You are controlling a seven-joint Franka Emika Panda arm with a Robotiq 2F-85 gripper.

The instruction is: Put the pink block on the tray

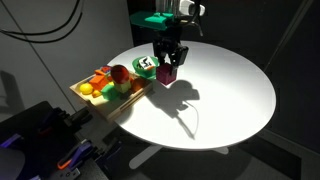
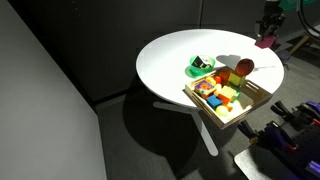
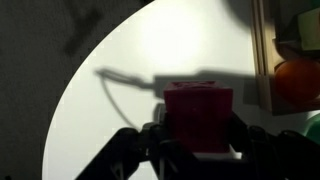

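Between its dark fingers, the hand is gripping the pink block, its jaws closed partway onto the block's two sides. Beneath the hand, the white tabletop is catching a long shadow; the block is held well above the surface. Just beside the hand a green-and-white piece is lying, and beyond it the wooden tray is sitting, holding colourful toys, with the block still outside it.

The round white table carries 2 things directly: a wooden tray full of toys at its edge, and a green-and-white object just beside that tray.
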